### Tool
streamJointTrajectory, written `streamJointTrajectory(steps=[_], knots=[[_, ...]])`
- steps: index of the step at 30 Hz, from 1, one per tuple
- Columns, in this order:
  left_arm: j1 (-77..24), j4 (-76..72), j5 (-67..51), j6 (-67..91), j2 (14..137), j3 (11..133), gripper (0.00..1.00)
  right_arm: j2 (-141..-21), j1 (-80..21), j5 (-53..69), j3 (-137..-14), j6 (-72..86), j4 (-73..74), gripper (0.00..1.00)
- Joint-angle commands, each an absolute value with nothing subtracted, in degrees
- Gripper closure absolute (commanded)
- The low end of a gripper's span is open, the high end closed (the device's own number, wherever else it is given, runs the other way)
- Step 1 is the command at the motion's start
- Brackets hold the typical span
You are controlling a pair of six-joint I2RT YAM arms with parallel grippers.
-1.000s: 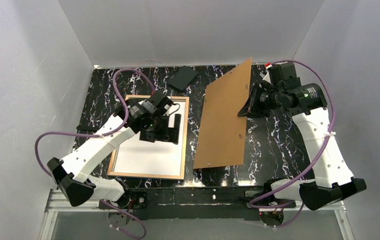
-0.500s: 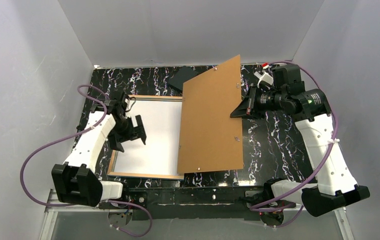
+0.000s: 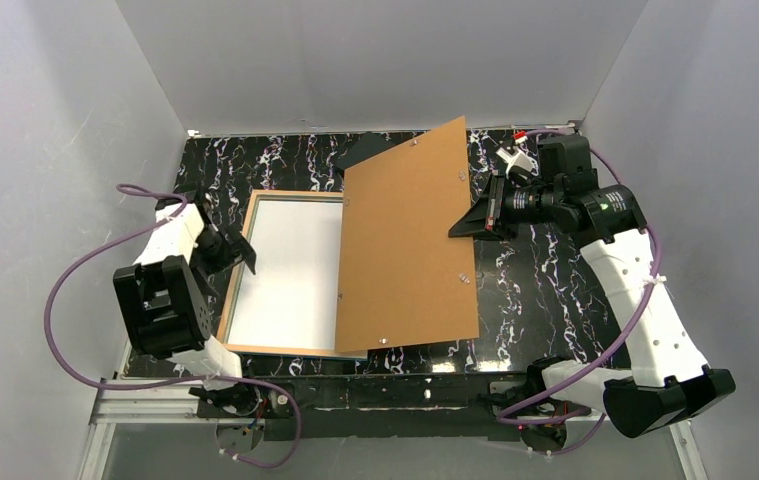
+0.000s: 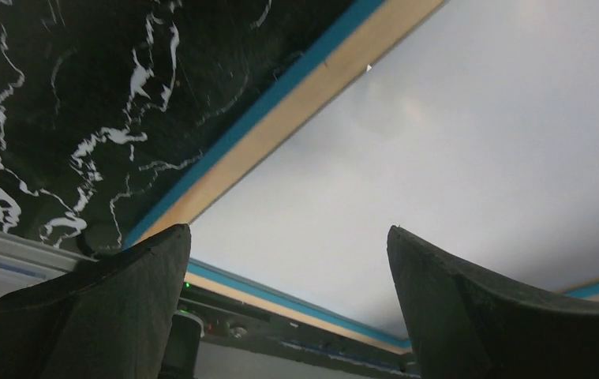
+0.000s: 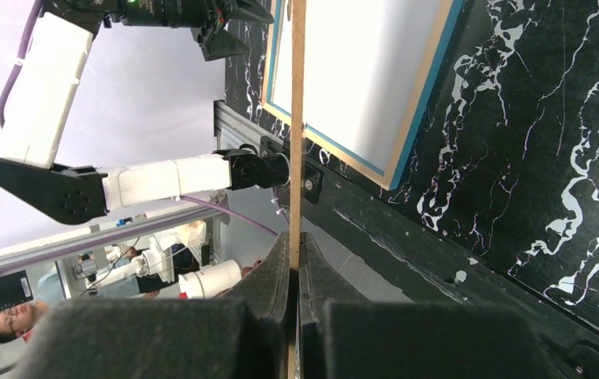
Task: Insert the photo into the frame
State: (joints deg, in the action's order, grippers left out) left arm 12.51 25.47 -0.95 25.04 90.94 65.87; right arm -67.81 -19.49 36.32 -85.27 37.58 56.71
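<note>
While the right gripper (image 3: 460,230) stays clamped on the right edge of the brown backing board (image 3: 405,245), it has carried the board farther left than a second ago, so the tilted board now overlaps the right side of the frame (image 3: 275,349) in the top view. The frame lies flat on the left half of the counter (image 3: 535,290), tan face up, with the photo (image 3: 290,270) inside it, white back showing. The left gripper (image 3: 240,255), fingers wide apart, has moved off the photo to the frame's left rail. A small black slab (image 3: 360,150) peeks out past the board's far edge
</note>
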Motion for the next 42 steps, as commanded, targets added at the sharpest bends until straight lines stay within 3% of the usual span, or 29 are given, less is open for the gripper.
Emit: streamJointTrajectory(steps=[1, 6, 14, 19, 26, 28, 35, 38, 42], knots=[[13.8, 23.9, 4.9, 21.8, 94.9, 64.7, 0.06, -66.5, -18.8, 41.5, -85.3, 38.4, 50.1, 0.99], [15.3, 23.5, 3.9, 19.1, 103.6, 68.8, 0.1, -66.7, -18.5, 42.2, -84.1, 38.3, 49.3, 0.99], [21.9, 19.6, -16.7, 18.5, 114.3, 72.2, 0.14, -67.1, -18.0, 43.2, -83.5, 38.2, 49.0, 0.99], [22.5, 18.4, -22.8, 19.6, 116.9, 71.8, 0.18, -67.5, -17.9, 43.8, -83.0, 38.6, 47.6, 0.99], [19.3, 21.3, -24.6, 20.1, 117.5, 72.8, 0.24, -67.4, -17.8, 43.5, -82.9, 38.9, 47.3, 0.99], [13.0, 24.5, -22.2, 18.0, 117.4, 74.6, 0.24, -67.3, -17.5, 43.5, -83.2, 38.9, 47.7, 0.99], [-1.6, 26.9, -19.2, 20.0, 112.7, 75.1, 0.17, -65.9, -16.7, 41.3, -81.2, 36.5, 49.2, 0.99], [-1.6, 30.9, -13.9, 19.3, 101.2, 76.6, 0.02, -65.8, -16.6, 40.8, -79.6, 35.3, 49.5, 0.99], [-1.5, 33.7, -13.0, 17.8, 87.5, 77.3, 0.02, -67.2, -16.7, 43.0, -77.5, 35.1, 47.1, 0.99]])
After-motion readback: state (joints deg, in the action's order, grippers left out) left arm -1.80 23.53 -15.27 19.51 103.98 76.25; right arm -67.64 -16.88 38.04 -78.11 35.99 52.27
